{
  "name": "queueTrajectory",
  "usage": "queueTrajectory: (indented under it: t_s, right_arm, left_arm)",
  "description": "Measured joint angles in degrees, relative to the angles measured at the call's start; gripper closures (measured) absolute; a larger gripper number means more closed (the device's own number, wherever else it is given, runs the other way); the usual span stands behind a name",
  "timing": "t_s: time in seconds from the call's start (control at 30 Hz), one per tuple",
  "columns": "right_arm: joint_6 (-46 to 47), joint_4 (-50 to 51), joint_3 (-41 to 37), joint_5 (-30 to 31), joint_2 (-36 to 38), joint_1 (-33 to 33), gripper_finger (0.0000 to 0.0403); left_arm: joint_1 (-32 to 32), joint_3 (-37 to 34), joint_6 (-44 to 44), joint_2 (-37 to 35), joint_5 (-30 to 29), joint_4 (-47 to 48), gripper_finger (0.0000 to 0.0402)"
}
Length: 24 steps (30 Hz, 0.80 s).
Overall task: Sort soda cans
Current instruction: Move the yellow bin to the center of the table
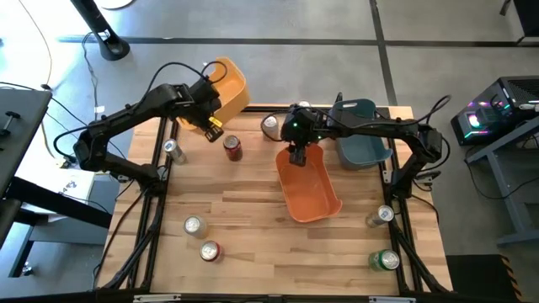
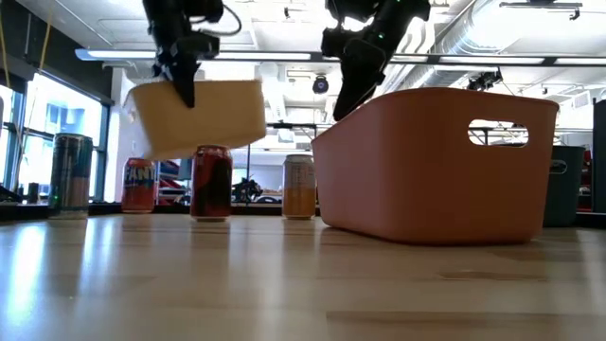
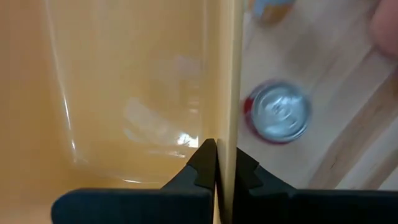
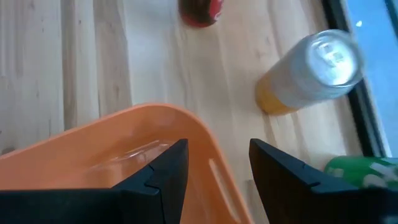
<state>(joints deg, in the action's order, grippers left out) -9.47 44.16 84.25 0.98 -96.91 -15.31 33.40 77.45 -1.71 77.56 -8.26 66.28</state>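
My left gripper [image 1: 210,123] is shut on the yellow bin [image 1: 229,84] at the table's far left; the bin [image 2: 199,116] hangs tilted above the wood. My right gripper [image 1: 296,156] is open over the far rim of the orange bin [image 1: 308,187], which rests on its base mid-table. Both fingers are above the rim; the rim [image 4: 200,138] is untouched. Below the left gripper stands a red soda can [image 3: 277,112]. Another red can [image 1: 233,148] and a silver can [image 1: 173,150] stand near the yellow bin. My left gripper [image 3: 222,165] pinches the yellow bin's side wall [image 3: 227,118] at its rim, one finger inside the bin and one outside. It comes from above, fingers pointing down. The bin is lifted clear of the table and hangs tilted below the fingers.
A teal bin [image 1: 360,135] sits at the far right. An orange can [image 4: 311,68] stands beyond the orange bin's rim, with a green can [image 4: 367,171] close by. More cans stand near the front: two at the left [image 1: 194,225], a green one [image 1: 385,260] at the right corner.
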Motion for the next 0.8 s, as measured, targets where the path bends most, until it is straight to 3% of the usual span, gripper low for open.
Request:
queueTrajectory:
  t_s: [0.17, 0.43, 0.8]
  right_arm:
    - [-0.27, 1.03, 0.00, 3.07, 2.17, -1.38, 0.0237]
    - [-1.53, 1.78, 0.00, 7.49, 7.24, -4.79, 0.0237]
    - [-1.87, 5.49, 0.00, 7.98, 13.86, -10.68, 0.0237]
  left_arm:
    - [-4.49, 4.99, 0.04, 0.00, 1.52, 0.13, 0.0402]
    - [-18.94, 11.87, -0.13, -0.02, 3.24, 0.33, 0.0401]
    - [-39.23, 13.25, -5.11, 0.00, 7.81, 7.75, 0.0401]
